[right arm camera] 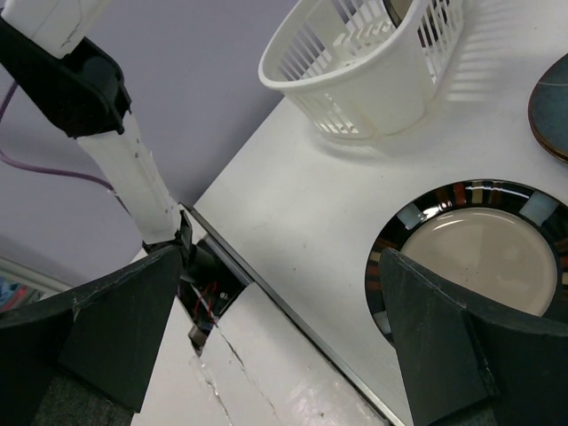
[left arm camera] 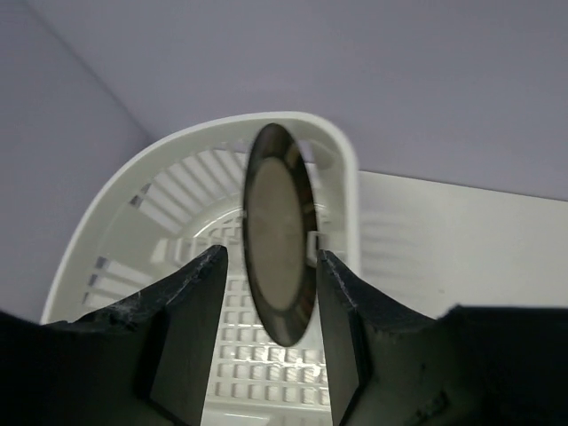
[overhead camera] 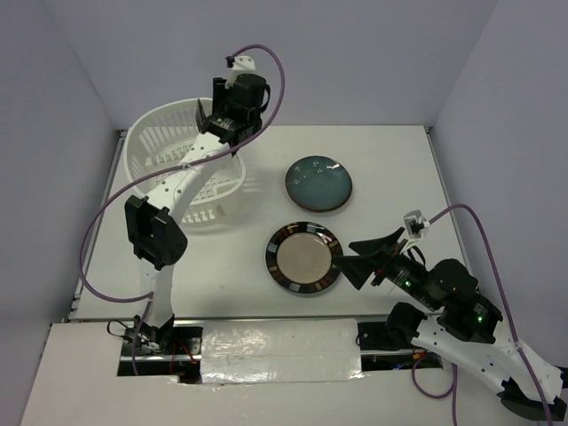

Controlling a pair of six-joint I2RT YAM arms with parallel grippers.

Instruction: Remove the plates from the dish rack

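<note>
The white dish rack [overhead camera: 151,146] stands at the back left. My left gripper [overhead camera: 216,115] hangs over its far end. In the left wrist view one beige-centred plate with a dark rim [left arm camera: 277,231] stands on edge in the dish rack [left arm camera: 115,235]. My left gripper [left arm camera: 271,251] is open with a finger on each side of the plate's lower part; a gap shows on the left side. A teal plate [overhead camera: 319,183] and a beige dark-rimmed plate [overhead camera: 303,257] lie flat on the table. My right gripper [overhead camera: 348,257] is open and empty beside the beige plate [right arm camera: 484,257].
The right wrist view shows the table's near edge with a metal strip [right arm camera: 293,306], the left arm's base [right arm camera: 133,169], the dish rack [right arm camera: 355,80] and the teal plate's edge [right arm camera: 550,106]. Purple cables loop from both arms. Walls close the table on three sides.
</note>
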